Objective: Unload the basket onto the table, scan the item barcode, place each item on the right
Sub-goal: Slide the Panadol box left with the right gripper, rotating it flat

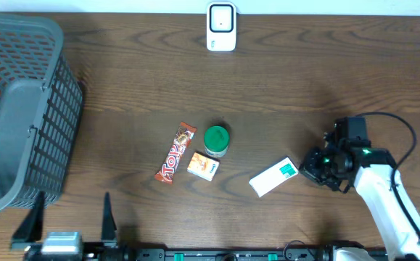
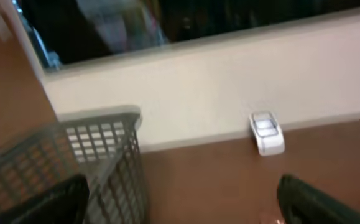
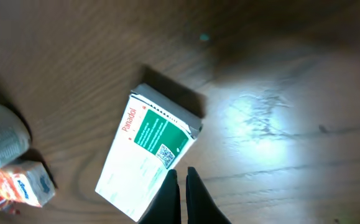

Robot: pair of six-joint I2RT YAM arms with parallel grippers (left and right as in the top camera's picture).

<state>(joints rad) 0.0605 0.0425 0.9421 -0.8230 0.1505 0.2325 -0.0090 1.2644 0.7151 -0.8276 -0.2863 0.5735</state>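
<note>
A white and green Panadol box [image 1: 273, 177] [image 3: 147, 154] lies flat on the wooden table, right of centre. My right gripper [image 1: 305, 172] [image 3: 182, 172] is shut, its fingertips pressed together with nothing between them, hovering at the box's right edge. The white barcode scanner [image 1: 221, 27] [image 2: 267, 132] stands at the table's far edge. My left gripper [image 1: 70, 216] [image 2: 183, 202] is wide open and empty at the front left, beside the basket. Other items lie mid-table: a Tops candy bar [image 1: 175, 153], a green-lidded jar [image 1: 216, 140] and a small orange carton [image 1: 203, 167] [image 3: 19, 185].
A large grey mesh basket [image 1: 17, 109] [image 2: 99, 155] fills the left side of the table. A black cable loops from the right arm [image 1: 384, 196] near the right edge. A white wall runs behind the scanner.
</note>
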